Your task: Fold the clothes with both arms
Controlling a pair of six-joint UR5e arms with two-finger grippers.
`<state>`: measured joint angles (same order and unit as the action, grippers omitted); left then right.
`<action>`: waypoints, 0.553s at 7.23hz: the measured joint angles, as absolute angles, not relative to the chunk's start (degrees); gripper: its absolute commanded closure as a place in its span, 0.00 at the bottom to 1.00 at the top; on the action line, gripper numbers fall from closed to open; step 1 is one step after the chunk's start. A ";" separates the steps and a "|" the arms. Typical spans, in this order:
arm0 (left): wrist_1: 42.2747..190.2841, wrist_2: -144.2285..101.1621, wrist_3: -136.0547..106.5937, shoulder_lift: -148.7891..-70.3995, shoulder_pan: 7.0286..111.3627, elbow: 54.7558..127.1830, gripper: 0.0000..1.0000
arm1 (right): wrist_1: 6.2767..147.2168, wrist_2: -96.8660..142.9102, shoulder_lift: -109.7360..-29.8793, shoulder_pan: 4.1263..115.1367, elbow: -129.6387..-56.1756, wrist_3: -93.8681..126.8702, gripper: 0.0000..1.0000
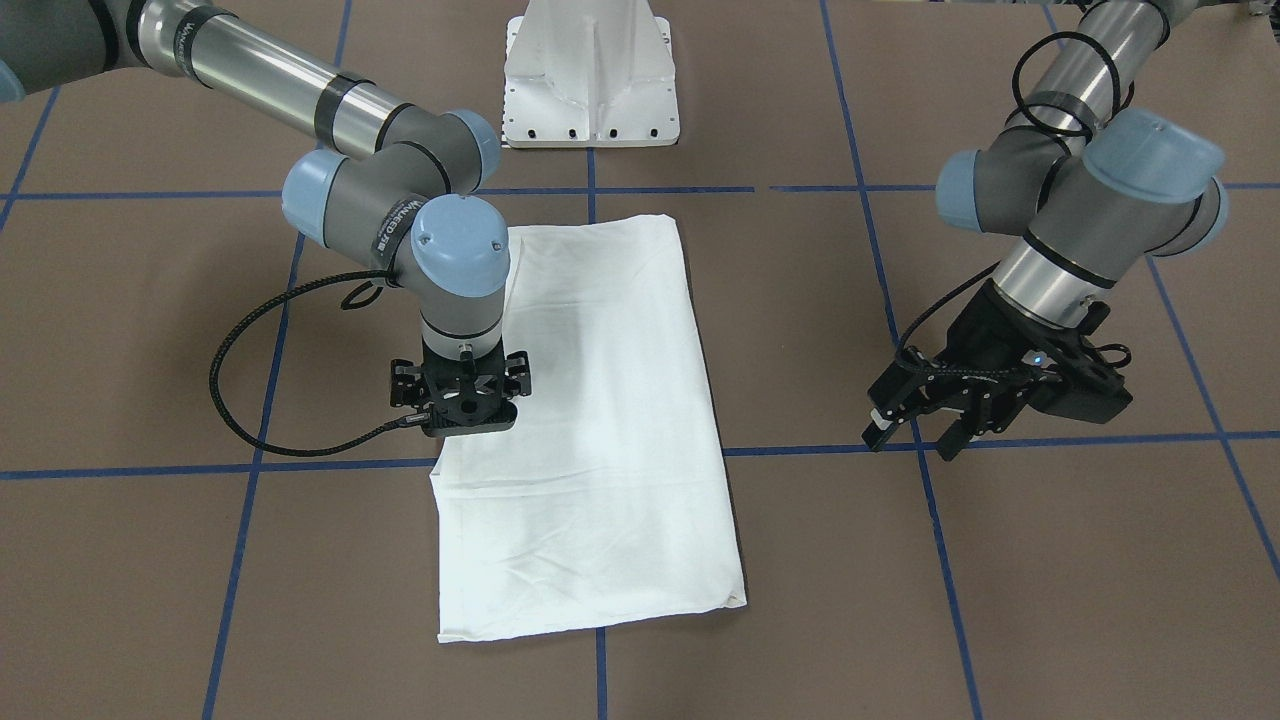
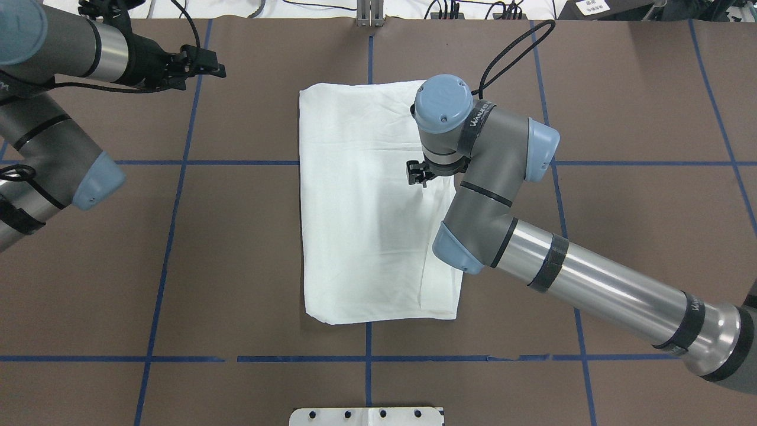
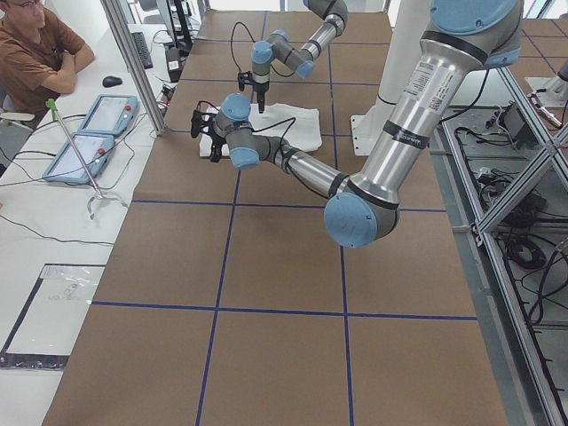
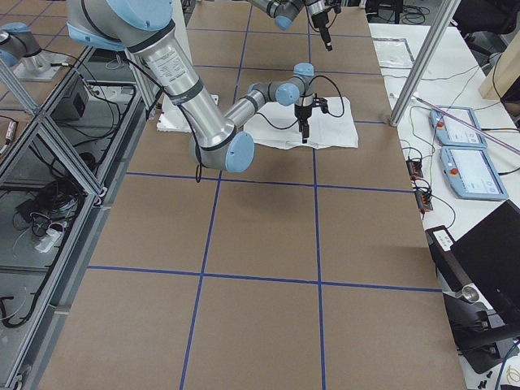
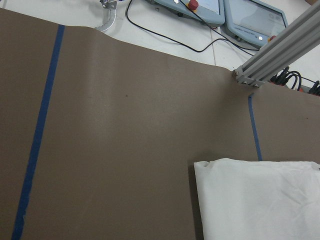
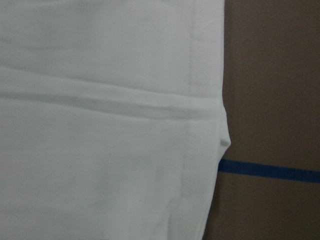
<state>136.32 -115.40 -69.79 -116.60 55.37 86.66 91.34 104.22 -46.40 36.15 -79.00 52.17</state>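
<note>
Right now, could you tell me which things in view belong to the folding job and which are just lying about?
Job: white T-shirt, folded into a rectangle; right gripper over its edge; left gripper off the cloth.
Lying about: white pedestal base; two teach pendants and a mouse on the side desk.

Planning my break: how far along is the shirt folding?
Done: the T-shirt lies flat as a long rectangle, no sleeves showing. In hand: the right gripper points down onto one long edge; its fingers are in view. The left gripper hangs open, off the cloth. Left: probably folding the rectangle crosswise.
</note>
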 measured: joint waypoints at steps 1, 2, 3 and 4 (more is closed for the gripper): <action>136.32 -115.34 -69.79 -116.61 55.37 86.66 0.00 | 91.78 104.35 -47.60 35.94 -80.24 52.35 0.00; 136.32 -115.32 -69.79 -116.61 55.35 86.65 0.00 | 93.34 104.48 -49.03 35.70 -82.66 52.50 0.00; 136.32 -115.32 -69.78 -116.58 55.26 86.61 0.00 | 96.20 104.60 -50.29 35.45 -85.65 52.54 0.00; 136.36 -115.33 -69.78 -116.55 55.11 86.53 0.00 | 98.50 104.57 -51.56 35.13 -87.97 52.56 0.00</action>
